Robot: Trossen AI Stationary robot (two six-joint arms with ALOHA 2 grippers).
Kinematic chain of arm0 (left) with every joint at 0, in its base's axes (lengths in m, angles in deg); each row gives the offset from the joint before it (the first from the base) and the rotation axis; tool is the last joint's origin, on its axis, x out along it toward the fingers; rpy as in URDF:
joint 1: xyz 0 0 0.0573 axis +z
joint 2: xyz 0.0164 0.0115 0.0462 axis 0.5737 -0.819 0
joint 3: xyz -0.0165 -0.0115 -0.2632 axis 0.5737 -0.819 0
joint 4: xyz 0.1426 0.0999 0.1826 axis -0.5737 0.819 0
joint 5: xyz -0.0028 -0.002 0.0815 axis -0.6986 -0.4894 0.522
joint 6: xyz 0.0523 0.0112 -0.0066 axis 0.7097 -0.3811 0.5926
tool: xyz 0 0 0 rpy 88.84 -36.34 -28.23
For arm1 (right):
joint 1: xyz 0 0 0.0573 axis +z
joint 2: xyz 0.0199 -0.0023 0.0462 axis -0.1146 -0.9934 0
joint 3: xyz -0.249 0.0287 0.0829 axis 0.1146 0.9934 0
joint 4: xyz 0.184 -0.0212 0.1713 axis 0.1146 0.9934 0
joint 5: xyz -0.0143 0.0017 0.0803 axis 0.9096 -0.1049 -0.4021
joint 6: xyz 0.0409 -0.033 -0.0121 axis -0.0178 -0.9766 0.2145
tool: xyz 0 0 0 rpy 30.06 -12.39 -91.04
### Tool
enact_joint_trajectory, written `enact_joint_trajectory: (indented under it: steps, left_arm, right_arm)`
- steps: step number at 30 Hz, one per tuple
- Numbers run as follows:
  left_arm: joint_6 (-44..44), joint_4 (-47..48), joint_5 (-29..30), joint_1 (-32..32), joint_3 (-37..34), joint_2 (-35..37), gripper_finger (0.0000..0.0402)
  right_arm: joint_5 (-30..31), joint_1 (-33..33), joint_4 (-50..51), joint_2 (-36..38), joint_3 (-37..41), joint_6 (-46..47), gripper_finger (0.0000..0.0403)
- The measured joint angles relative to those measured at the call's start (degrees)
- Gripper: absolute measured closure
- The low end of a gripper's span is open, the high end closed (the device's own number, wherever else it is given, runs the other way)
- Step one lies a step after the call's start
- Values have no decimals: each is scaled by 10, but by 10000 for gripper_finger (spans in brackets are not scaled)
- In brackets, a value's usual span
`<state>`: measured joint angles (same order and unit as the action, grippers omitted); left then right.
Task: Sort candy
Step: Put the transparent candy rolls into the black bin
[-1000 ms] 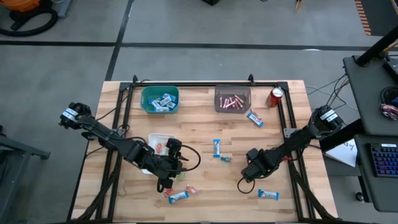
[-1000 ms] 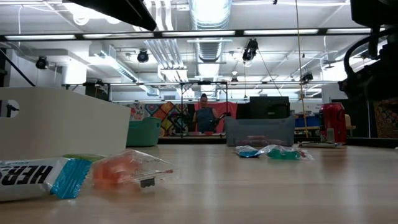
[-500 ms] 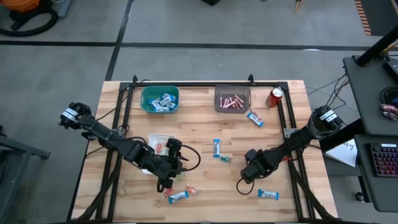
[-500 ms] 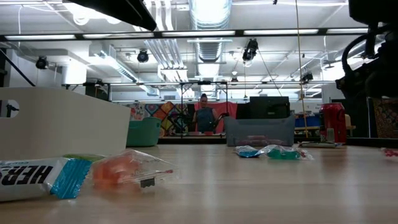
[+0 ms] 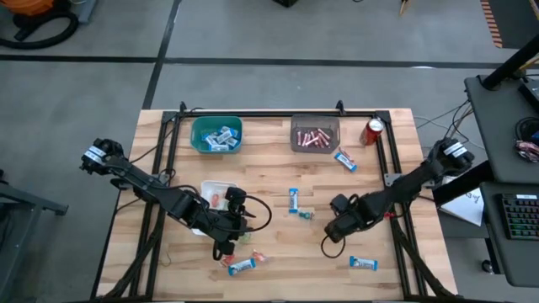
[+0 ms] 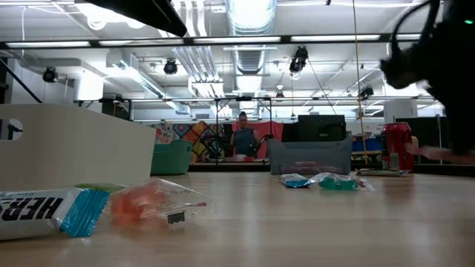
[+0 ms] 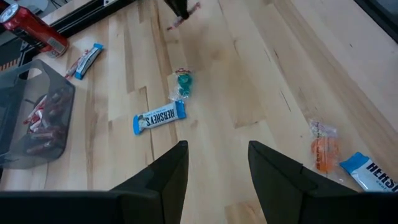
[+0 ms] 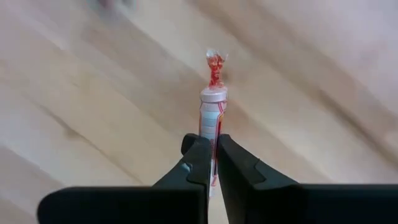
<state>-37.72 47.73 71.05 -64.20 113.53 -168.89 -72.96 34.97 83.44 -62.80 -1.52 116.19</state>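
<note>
Since a second ago the right gripper point(image 8: 212, 163) has closed: its two dark fingers are now clenched on a slim pink-and-white candy stick point(image 8: 211, 112) with a twisted red wrapper end, and the stick juts forward from the fingertips over the wooden table point(image 5: 269, 181). In the high view the right arm's gripper point(image 5: 330, 240) has shifted slightly to the left and toward the table's middle. In the low view the arm's dark shape has risen at the right edge, and a pink blur shows beside the red soda can point(image 6: 398, 147).

The left gripper point(image 7: 216, 163) has not moved. Its jaws stand released and hold nothing, above the table's near-left part, just beside a white tray point(image 5: 212, 193).

At the far edge, a teal bin point(image 5: 216, 135) holds several blue-and-white mini bars. To its right a grey bin point(image 5: 315, 135) holds a pile of pink-red sticks. The white tray holds a small orange piece.

Loose candy lies on the boards: a blue-and-white bar point(image 5: 344, 160) near the grey bin, another bar point(image 5: 293, 200) at the middle with a small green piece point(image 5: 305, 215) just beside it, a bar point(image 5: 363, 263) at the near right, and a bar point(image 5: 241, 266) with an orange piece point(image 5: 259, 256) at the near left.
</note>
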Motion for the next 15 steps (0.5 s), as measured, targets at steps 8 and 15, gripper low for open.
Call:
enact_joint_trajectory:
  steps: [8, 15]
  left_arm:
    - [-6, -1, 0, 0, 0, 0, 251]
    - [-4, -11, 0, 0, 0, 0, 251]
  right_arm:
    - [141, -78, -4, 89, -15, -142, 386]
    - [255, -224, -35, 128, -55, -332, 386]
